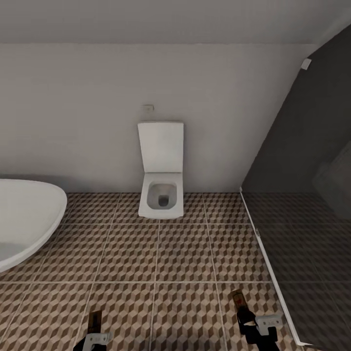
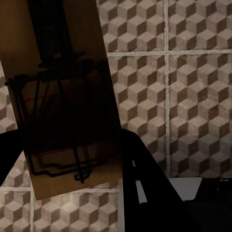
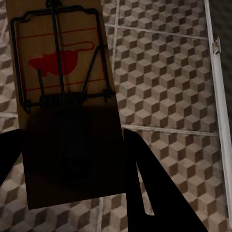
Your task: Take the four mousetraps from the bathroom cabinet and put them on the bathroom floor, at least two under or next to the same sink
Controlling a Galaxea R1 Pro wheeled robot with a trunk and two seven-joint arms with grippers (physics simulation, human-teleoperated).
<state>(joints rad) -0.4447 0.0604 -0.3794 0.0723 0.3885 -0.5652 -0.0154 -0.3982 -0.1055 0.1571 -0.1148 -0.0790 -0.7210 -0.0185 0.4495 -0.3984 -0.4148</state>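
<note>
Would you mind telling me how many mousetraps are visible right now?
2. One mousetrap is held in the left gripper; the other mousetrap is held in the right gripper. Both hang above the bathroom floor. Others may be out of frame.

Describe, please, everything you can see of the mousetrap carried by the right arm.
The mousetrap is a flat, tan, wood-like rectangular board with dark wire parts, thin red lines and a red mouse-shaped mark. It sits between the dark fingers of the right tool, above the cube-patterned bathroom floor, its near half in shadow.
</note>
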